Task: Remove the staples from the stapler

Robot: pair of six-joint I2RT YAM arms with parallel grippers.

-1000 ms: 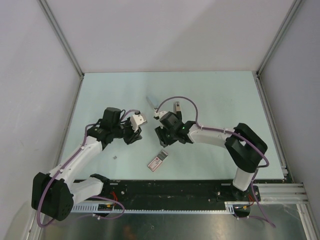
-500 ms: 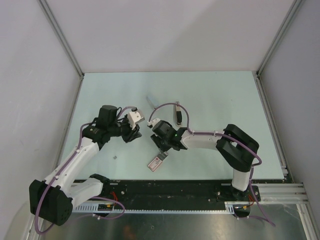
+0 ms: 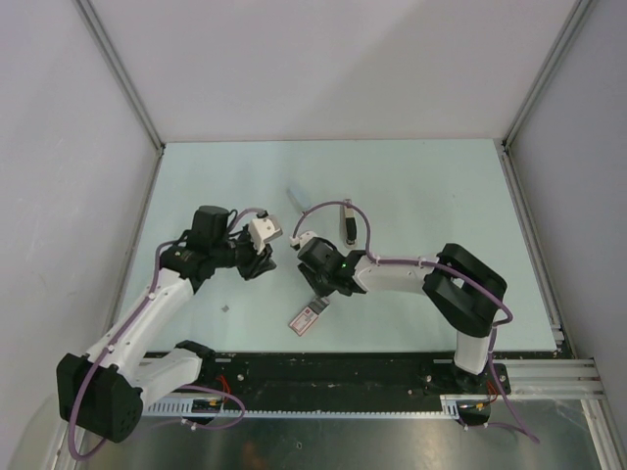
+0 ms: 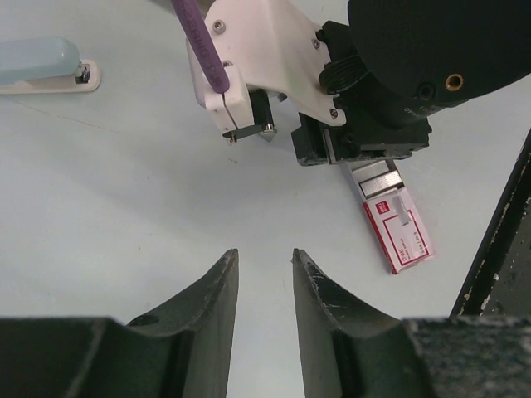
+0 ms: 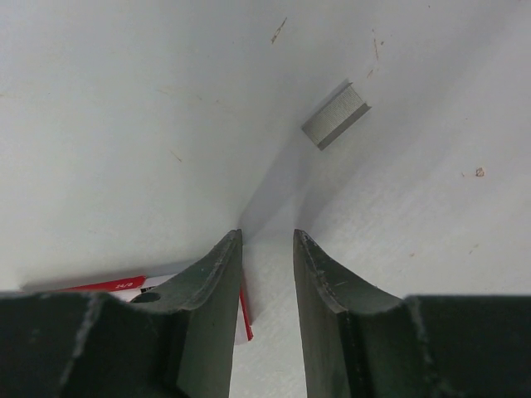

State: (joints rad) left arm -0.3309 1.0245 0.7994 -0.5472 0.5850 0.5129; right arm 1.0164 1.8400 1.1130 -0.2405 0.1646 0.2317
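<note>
The light-blue stapler (image 3: 297, 199) with a white base lies shut at the table's middle back; it also shows in the left wrist view (image 4: 43, 71). A flat red-and-white staple box (image 3: 307, 315) lies near the front; in the left wrist view (image 4: 398, 232) silver staples show at its open end. My right gripper (image 3: 314, 291) hangs just over the box's far end, jaws slightly apart and empty (image 5: 267, 236). A short loose strip of staples (image 5: 335, 115) lies on the table ahead of it. My left gripper (image 3: 268, 258) is open and empty (image 4: 264, 253), left of the right gripper.
A thin dark bar (image 3: 348, 220) lies behind the right arm. A tiny grey speck (image 3: 226, 307) sits on the table at the front left. Grey walls close in the table (image 3: 421, 176) on three sides.
My right gripper has come down over the far end of the staple box. My left gripper has hardly moved.
</note>
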